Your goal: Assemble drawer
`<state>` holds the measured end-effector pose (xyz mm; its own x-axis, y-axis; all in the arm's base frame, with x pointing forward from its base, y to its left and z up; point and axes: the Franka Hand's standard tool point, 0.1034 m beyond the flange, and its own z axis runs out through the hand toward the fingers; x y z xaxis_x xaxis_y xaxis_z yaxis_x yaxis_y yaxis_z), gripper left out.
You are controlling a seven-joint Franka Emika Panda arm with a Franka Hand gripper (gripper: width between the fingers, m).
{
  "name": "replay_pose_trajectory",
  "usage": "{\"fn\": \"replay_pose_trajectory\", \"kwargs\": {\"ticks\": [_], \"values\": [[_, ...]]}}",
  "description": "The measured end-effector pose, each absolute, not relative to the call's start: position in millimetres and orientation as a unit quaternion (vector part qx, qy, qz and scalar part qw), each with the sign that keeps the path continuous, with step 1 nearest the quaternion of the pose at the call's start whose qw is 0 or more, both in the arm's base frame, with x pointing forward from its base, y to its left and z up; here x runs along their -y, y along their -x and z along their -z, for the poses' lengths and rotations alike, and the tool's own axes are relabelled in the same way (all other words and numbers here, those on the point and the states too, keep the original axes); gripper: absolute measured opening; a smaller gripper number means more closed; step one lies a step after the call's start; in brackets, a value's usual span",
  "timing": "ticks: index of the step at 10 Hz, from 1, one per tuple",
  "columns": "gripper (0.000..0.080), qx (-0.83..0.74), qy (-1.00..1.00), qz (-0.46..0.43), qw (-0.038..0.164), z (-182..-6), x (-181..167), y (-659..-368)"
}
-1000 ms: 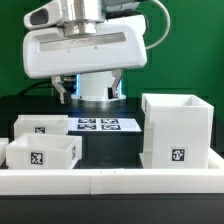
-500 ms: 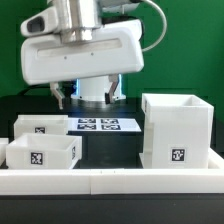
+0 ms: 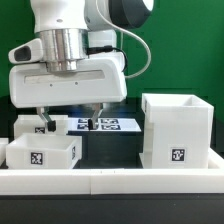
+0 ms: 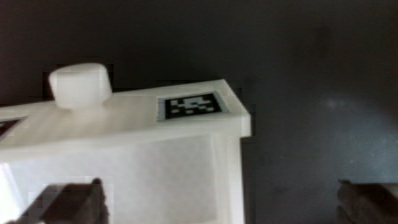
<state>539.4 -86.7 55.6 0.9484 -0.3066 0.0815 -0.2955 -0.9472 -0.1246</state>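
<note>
Drawer tray (image 4: 134, 150) (knobbed, tag (image 4: 192, 105) showing) is hovered over by the gripper (image 3: 70, 127), jaws spread wide and empty, seemingly lined up for a grasp.

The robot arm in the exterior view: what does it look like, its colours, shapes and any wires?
The glossy white robot arm has rounded shells and a black joint cap, then a silver-grey metal cylinder at the wrist. Its gripper has a wide, boxy white body with two short dark fingers beneath. A thin light-grey cable loops alongside. No markings are visible.
</note>
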Motion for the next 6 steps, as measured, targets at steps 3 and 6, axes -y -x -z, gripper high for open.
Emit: {"fn": "replay_pose_trajectory", "kwargs": {"ticks": [3,6], "values": [[0.0649,-0.133,0.988,0.052,0.05,-50.5,90,-543],[0.0649,-0.101,0.993,0.053,0.04,-34.3,94,-544]]}}
